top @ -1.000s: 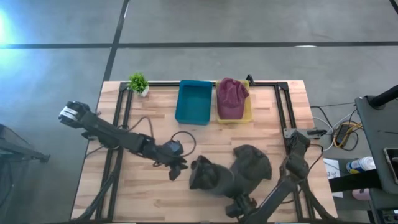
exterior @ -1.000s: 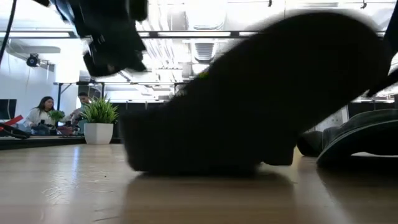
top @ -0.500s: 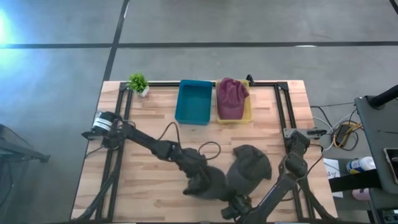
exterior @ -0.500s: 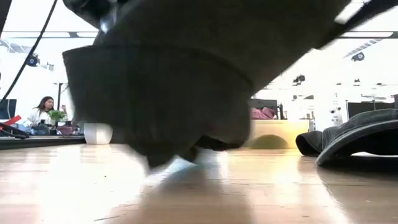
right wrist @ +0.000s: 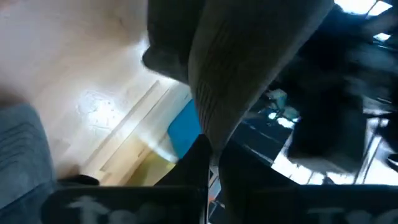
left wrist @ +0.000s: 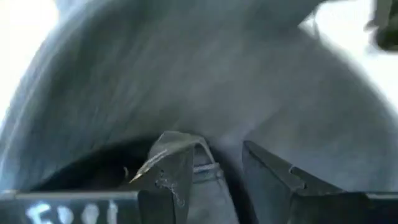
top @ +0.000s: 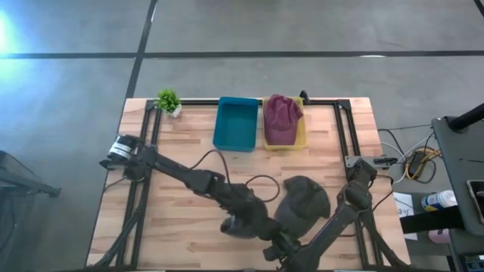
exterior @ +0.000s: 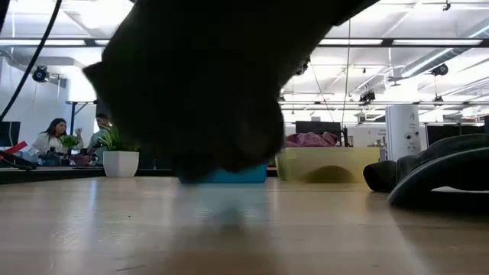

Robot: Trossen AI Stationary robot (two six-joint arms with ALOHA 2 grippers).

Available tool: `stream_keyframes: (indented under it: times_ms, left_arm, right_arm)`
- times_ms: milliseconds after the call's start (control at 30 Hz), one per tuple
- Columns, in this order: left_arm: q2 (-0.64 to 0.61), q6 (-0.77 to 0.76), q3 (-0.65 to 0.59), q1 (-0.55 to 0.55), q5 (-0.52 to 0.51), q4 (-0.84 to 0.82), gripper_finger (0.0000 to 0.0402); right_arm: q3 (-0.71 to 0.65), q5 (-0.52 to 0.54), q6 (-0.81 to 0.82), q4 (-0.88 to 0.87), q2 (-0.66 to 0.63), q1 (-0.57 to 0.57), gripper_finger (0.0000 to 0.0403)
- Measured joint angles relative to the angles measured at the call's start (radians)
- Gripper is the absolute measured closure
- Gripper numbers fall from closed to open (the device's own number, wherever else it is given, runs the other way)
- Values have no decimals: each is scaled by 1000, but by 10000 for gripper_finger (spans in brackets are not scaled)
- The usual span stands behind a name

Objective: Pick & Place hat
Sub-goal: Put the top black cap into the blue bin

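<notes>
A dark grey hat point(top: 263, 219) is near the table's front middle, held by my right gripper alone. In the low view it shows as a dark blurred mass point(exterior: 206, 92) clear of the table. My left gripper point(top: 238, 224) is part open at its left side, and my right gripper point(top: 276, 249) is shut on its near side. A second dark grey hat point(top: 306, 198) lies on its brim on the table just to the right. It also shows in the low view point(exterior: 443, 172). A maroon hat point(top: 281, 117) lies in a yellow tray point(top: 301, 137) at the far edge. My left gripper has a narrow strip of the hat's grey cloth point(left wrist: 208, 180) between its two open fingers point(left wrist: 174, 171). Whether it is an edge or a fold I cannot tell. The hat's body fills the view beyond the fingers, and the hat hangs clear of the table. My right gripper is shut on an edge of the dark cloth point(right wrist: 214, 118), coming from the table's near side. The cloth rises away beyond the fingertips point(right wrist: 200, 163). The hat is off the table.
A blue tray point(top: 236, 123) stands beside the yellow tray at the far edge. A small potted plant point(top: 168, 100) stands at the far left corner. A black cable point(top: 257, 183) loops over the table's middle. People sit in the room beyond the table point(exterior: 53, 137).
My left gripper has gone toward the table's right and near edge, reached the dark grey hat but not yet taken hold of it. The hat rested on the table a second ago and is now lifted clear. My right gripper has shifted a little to the left with it.
</notes>
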Motion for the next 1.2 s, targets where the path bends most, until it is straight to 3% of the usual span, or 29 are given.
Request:
stream_keyframes:
  times_ms: [133,333,500,667,800,1000,1200]
  left_arm:
    - [5,-8,-67,-3,-12,15,262]
    - [6,-30,-174,-2,-17,247,262]
    - [-13,-20,-178,-2,-27,241,262]
    - [-104,0,-161,-2,-32,143,262]
    - [-202,85,-153,-1,-83,59,262]
    - [-298,101,-142,9,-125,-121,263]
    - [-444,81,-134,11,-223,-168,264]
  right_arm:
    - [5,52,-5,5,-9,0,390]
    - [2,29,2,24,-9,-6,390]
    - [6,55,-12,31,-9,-7,390]
    - [6,42,33,31,-9,-15,382]
    - [5,132,25,32,-9,-15,377]
    - [0,116,43,42,-7,-36,376]
    - [-19,109,60,43,-3,-58,375]
